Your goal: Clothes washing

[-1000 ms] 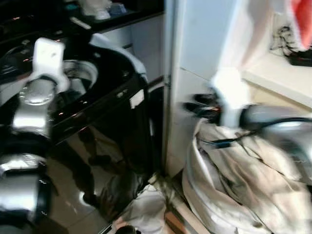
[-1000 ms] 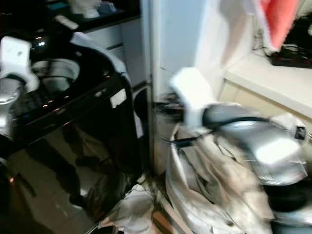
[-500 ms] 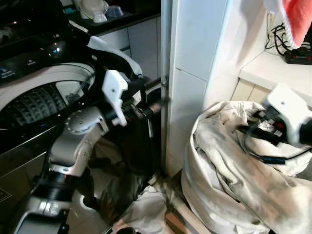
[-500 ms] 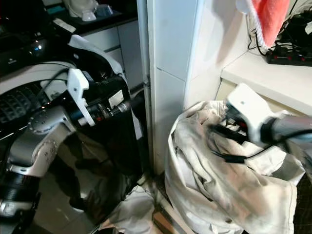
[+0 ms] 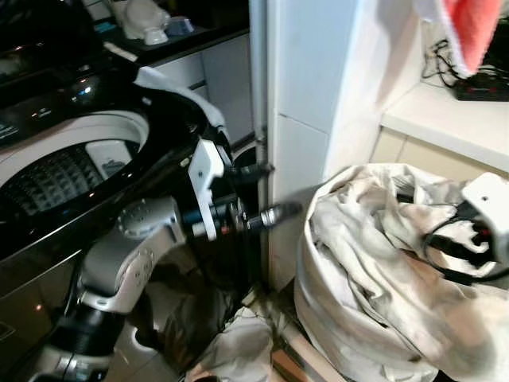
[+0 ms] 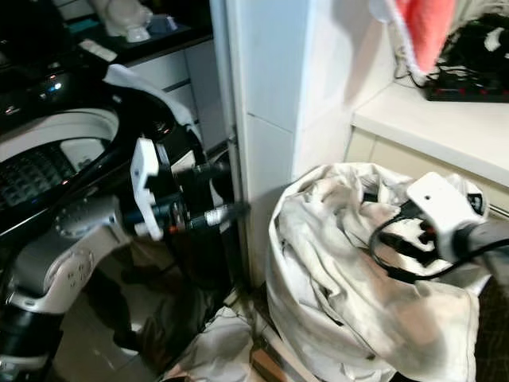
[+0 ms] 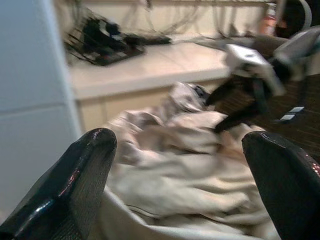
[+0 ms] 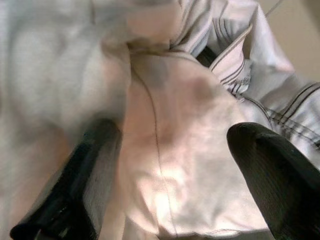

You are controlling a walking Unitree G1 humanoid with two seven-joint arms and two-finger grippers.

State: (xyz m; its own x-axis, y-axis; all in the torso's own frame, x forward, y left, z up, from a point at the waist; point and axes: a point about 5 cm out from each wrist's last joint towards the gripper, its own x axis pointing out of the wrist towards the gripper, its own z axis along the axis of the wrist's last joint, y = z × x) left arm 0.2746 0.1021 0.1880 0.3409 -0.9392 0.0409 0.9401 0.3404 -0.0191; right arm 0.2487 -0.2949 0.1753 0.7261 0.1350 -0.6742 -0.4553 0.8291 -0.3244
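Laundry heap: a pale, creased mound of cloth, placed at about 4 o'clock in the left eye view, against the base of a white tiled pillar. Its lower edge is cut off by the frame, but it can be told that it rests in a large white cloth bag. Seams and a collar-like edge are made out in the right wrist view; single garments cannot be told apart.

Washing machine: a black top-loader with its lid up, seen at 9 o'clock; a pale drum rim and a ribbed inner wall are shown, the drum's contents being hidden.

Left gripper: held out level between the machine's front corner and the heap, pointed towards the heap and apart from it. The jaws are spread wide, nothing being held between them; this is shown by the left wrist view, where both fingers stand far apart with the heap seen beyond.

Right gripper: lowered over the top of the heap at 3 o'clock. The jaws are spread wide over pale cloth; whether the cloth is touched cannot be told, one finger being blurred.

White desk: at 2 o'clock behind the heap, with dark cables on it. A red cloth is hung above, cut off at the top edge.

More pale cloth is seen on the floor at 6 o'clock.
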